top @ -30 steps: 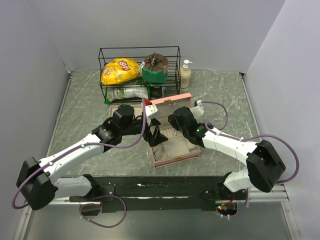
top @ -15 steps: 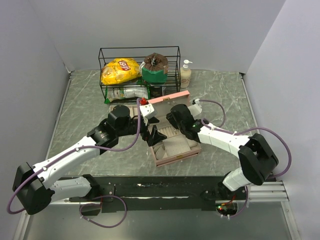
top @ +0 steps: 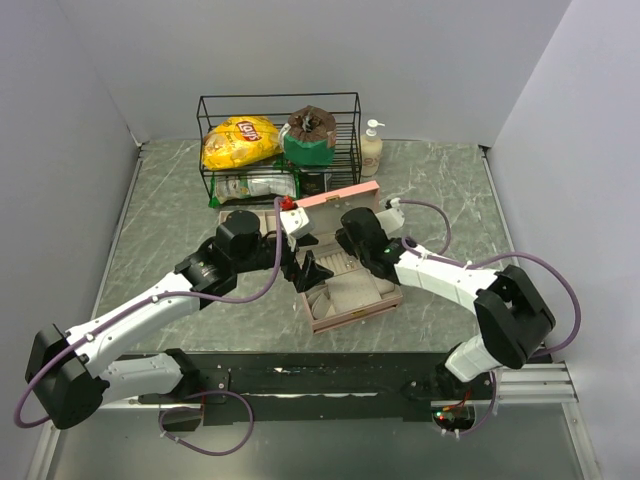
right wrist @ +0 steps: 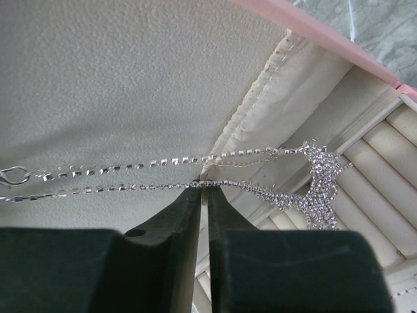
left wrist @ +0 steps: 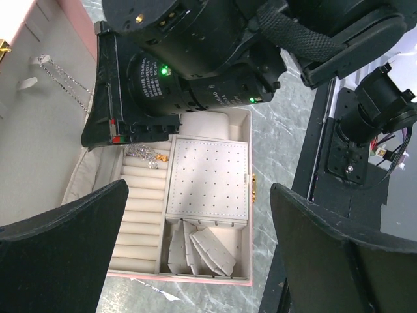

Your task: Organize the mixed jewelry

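The right arm stretches forward over the open pink quilted jewelry box (top: 352, 318); the right gripper (right wrist: 204, 188), nearly closed, pinches a thin silver rhinestone chain (right wrist: 117, 171) lying against the lid's cream lining (right wrist: 130, 78). The left arm reaches alongside, the left gripper (left wrist: 199, 189) spread wide above the beige tray (left wrist: 207, 176).

Pink box (right wrist: 339, 40), cream lining (right wrist: 130, 78); silver chain (right wrist: 319, 175); small piece (left wrist: 161, 158) possibly gold.

Silver chain (right wrist: 111, 171) off the left edge, right wrist view
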Tool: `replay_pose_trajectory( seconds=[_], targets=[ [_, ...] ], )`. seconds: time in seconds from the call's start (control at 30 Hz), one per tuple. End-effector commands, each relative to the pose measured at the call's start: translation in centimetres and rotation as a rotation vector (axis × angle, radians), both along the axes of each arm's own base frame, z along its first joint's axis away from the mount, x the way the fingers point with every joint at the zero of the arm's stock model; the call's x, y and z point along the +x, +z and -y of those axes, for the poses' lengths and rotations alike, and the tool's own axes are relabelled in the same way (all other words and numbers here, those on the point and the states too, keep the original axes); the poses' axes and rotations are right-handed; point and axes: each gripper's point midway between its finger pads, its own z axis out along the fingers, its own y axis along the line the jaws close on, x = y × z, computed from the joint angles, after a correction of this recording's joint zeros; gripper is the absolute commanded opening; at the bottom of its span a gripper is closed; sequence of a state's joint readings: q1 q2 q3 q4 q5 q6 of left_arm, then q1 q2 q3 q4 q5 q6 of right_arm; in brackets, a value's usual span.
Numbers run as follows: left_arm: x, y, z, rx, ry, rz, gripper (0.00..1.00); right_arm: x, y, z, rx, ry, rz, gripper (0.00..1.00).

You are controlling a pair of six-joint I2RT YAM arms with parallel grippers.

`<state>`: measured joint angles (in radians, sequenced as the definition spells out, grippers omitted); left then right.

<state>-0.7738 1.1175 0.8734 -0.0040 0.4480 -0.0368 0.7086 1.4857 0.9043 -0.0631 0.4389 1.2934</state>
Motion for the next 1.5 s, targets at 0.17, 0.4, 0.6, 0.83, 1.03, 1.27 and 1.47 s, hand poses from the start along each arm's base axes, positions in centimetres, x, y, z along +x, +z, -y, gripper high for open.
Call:
replay_pose_trajectory(
  seconds=[0.17, 0.4, 0.6, 0.83, 1.03, 1.27, 1.47],
  targets=[
    [0.4, 0.8, 0.8, -0.006, -0.036, 0.069, 0.97, 1.3, 1.2, -0.4, 0.013, -0.009, 0.03, 0.0],
    [1.1, 0.2, 1.6, 0.01, -0.063, 0.096, 0.97, 0.1, 1.9, -0.3, 0.037, 0.045, 0.061, 0.0],
    [2.3, -1.8, 2.6, 0.081, -0.104, 0.136, 0.96, -0.3, 2.9, -0.3, 0.029, 0.09, 0.111, 0.0],
    [4.8, -3.4, 2.7, 0.138, -0.037, 0.227, 0.96, -0.6, 3.2, -0.1, 0.009, 0.117, 0.135, 0.0],
    [7.1, -5.0, 2.8, 0.195, 0.015, 0.284, 0.96, -0.9, 2.9, 0.2, -0.005, 0.123, 0.136, 0.0],
    [9.1, -7.3, 2.8, 0.258, 0.063, 0.354, 0.96, -1.0, 2.6, 0.2, -0.006, 0.131, 0.137, 0.0],
    [9.9, -7.5, 2.9, 0.244, 0.126, 0.426, 0.96, -1.1, 2.5, -0.4, 0.007, 0.154, 0.139, 0.0]
  ],
)
